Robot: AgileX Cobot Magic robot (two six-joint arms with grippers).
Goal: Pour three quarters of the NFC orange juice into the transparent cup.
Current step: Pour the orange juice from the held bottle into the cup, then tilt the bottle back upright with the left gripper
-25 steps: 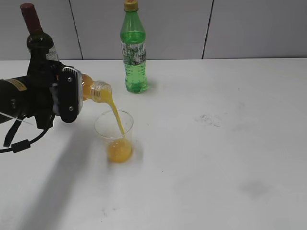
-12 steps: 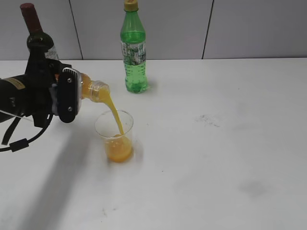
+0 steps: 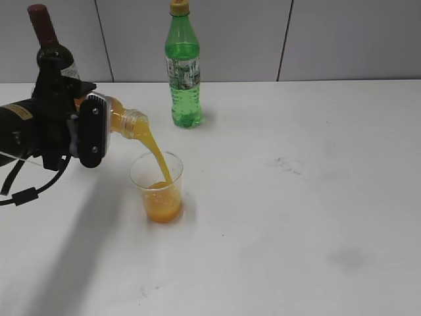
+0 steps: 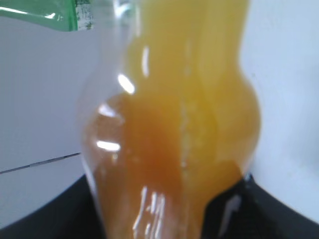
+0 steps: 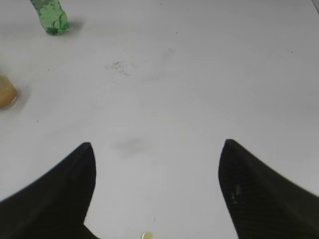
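While our left gripper (image 3: 92, 128) clamps the NFC orange juice (image 3: 128, 124) mid-body, the bottle likely lightens and flexes; right gripper (image 5: 157, 194) gapes idle.

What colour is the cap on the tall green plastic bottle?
Yellow: the tall green plastic bottle's cap shows best in the exterior view.

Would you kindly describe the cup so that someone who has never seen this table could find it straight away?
Start at the tall green bottle standing at the back of the white table, then come forward and slightly left. There stands the cup, clear and short, about half full of orange juice. Unlike the green bottle and the dark wine bottle, it is open-topped, with juice streaming into it from the tilted juice bottle.
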